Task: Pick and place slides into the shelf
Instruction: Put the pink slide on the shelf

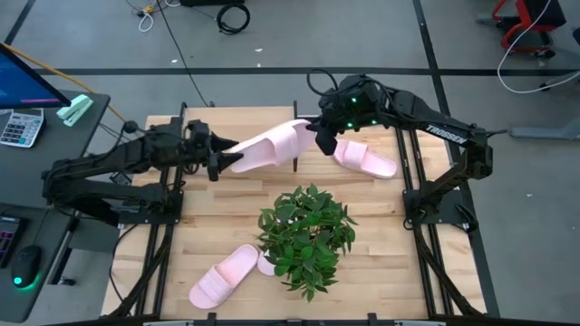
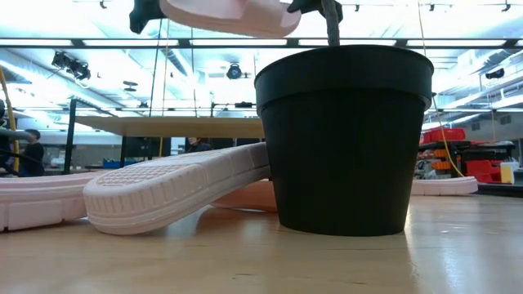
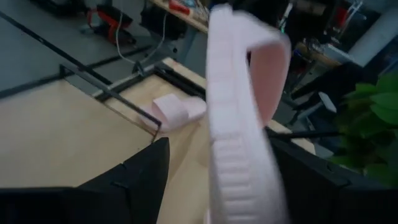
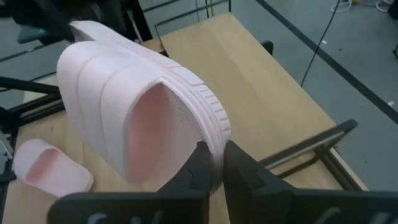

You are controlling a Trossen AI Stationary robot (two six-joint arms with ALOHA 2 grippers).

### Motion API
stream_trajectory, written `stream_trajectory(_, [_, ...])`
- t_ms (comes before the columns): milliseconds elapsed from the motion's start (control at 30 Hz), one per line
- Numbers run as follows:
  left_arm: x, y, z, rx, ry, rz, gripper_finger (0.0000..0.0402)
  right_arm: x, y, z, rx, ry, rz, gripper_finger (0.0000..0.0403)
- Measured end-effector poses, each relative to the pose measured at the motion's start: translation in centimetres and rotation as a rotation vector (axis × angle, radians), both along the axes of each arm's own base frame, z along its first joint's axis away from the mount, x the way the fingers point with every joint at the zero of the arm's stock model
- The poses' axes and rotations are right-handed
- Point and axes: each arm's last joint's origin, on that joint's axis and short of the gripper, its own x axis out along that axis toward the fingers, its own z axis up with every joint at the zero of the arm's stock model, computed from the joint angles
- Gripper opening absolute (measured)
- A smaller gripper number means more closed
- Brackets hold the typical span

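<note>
High view: the raised slide (image 1: 272,145) spans both arms lengthwise, right gripper (image 1: 323,136) pinching its end, left gripper (image 1: 217,156) spread wide, over the shelf (image 1: 236,127).

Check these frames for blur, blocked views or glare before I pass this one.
Left wrist view: the held slide is smeared by motion blur. Low view: the black pot blocks much of the scene, and ceiling lights glare behind it. High view: even light. Right wrist view: sharp on the slide's edge between the right gripper fingers.
</note>
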Motion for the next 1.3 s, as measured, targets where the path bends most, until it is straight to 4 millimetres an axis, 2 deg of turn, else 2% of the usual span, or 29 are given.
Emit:
stream_trajectory(167, [0.9, 0.0, -0.5, -0.008, 0.034, -0.043, 0.0269, 0.0, 0.0, 0.0, -0.004, -0.004, -0.005, 0.0022])
stream_trajectory(267, [1.1, 0.1, -0.7, -0.007, 0.042, -0.045, 0.025, 0.0, 0.0, 0.0, -0.005, -0.002, -0.008, 0.0022])
stream_trajectory(400, [1.0, 0.1, -0.6, -0.005, 0.04, -0.043, 0.0191, 0.0, 0.0, 0.0, -0.005, -0.002, -0.009, 0.0022])
stream_trajectory(533, [1.0, 0.1, -0.7, -0.004, 0.042, -0.04, 0.0108, 0.0, 0.0, 0.0, -0.005, -0.001, -0.008, 0.0024])
stream_trajectory(600, [1.0, 0.1, -0.7, 0.012, 0.051, -0.041, 0.0072, 0.0, 0.0, 0.1, -0.006, -0.001, -0.008, 0.0039])
stream_trajectory(867, [1.0, 0.1, -0.7, 0.074, 0.067, -0.053, 0.0071, -0.1, 0.1, 0.0, -0.039, 0.02, 0.051, 0.0144])
stream_trajectory(1067, [1.0, 0.1, -0.7, 0.088, 0.07, -0.05, 0.0071, -1.0, 0.5, 0.0, -0.084, 0.076, 0.1, 0.0221])
stream_trajectory(1300, [0.9, 0.7, -0.6, 0.083, 0.061, -0.016, 0.0071, -2.6, 1.0, 1.3, -0.218, 0.065, 0.164, 0.0263])
